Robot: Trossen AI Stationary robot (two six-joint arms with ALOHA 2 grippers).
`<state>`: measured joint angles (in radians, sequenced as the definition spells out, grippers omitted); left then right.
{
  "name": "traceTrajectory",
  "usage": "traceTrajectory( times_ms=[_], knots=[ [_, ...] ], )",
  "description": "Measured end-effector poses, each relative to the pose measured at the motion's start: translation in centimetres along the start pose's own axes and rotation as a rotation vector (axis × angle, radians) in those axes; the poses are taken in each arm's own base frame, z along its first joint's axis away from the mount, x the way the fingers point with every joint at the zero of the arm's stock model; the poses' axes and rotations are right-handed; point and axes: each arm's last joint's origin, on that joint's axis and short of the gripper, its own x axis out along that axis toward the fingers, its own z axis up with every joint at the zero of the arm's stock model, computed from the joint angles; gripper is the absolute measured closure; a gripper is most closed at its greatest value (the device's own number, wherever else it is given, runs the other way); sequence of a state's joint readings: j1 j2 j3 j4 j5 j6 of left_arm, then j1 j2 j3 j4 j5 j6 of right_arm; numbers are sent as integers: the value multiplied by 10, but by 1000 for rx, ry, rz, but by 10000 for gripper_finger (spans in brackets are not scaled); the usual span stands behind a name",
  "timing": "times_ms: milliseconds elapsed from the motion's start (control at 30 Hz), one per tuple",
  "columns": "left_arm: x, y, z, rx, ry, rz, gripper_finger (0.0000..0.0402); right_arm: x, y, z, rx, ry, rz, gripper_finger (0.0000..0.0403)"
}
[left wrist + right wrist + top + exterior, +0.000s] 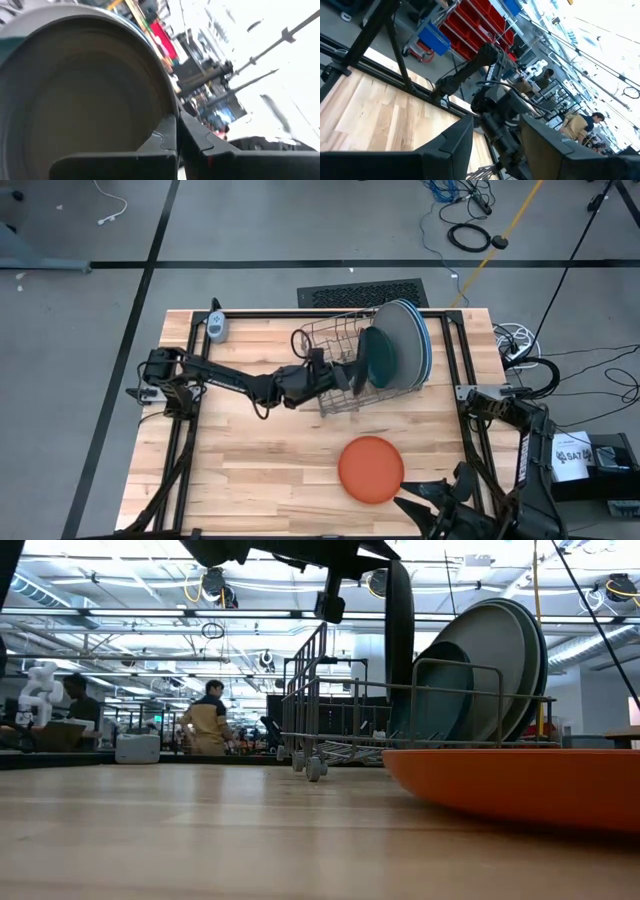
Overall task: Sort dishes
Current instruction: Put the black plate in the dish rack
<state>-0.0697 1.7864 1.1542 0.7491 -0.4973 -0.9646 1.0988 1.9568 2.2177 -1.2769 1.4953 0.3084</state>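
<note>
A grey wire rack [325,340] stands at the table's far middle. Large pale blue plates [412,345] and a dark teal plate [440,690] lean in its right part. My left gripper [347,378] reaches over the rack from the left, shut on a black plate [400,650] that stands on edge among the rack's wires. An orange plate [371,469] lies flat on the table near the front. Beside its right rim, at the front edge, is my right gripper [412,498]. It is open, with nothing between its fingers [455,145]. My left gripper pinches the black plate's rim [167,100] between its two fingers [197,137], which come roughly level from the table's left. The plate stands upright on edge, its faces toward the table's left and right. The wires hide whether its lower rim rests on the rack.
A small white device [218,326] lies at the table's far left corner. Black frame rails [462,360] run along the table's left and right edges. Bare wood [250,460] stretches left of the orange plate. People are in the room beyond the table.
</note>
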Motion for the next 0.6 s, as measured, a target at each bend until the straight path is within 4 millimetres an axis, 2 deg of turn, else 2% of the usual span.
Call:
traceTrajectory(
  times_ms=[133,300,433,600],
  knots=[
    [1,3,4,-38,-82,53,401,-2,-2,-5,6,0,-4,250],
    [10,17,13,-149,-133,80,401,-2,-4,-10,14,5,-6,250],
    [19,31,4,-253,-136,47,401,-2,-5,-12,20,7,-7,250],
    [28,42,-8,-269,-138,36,401,-1,-5,-12,21,8,-8,250]
  ],
)
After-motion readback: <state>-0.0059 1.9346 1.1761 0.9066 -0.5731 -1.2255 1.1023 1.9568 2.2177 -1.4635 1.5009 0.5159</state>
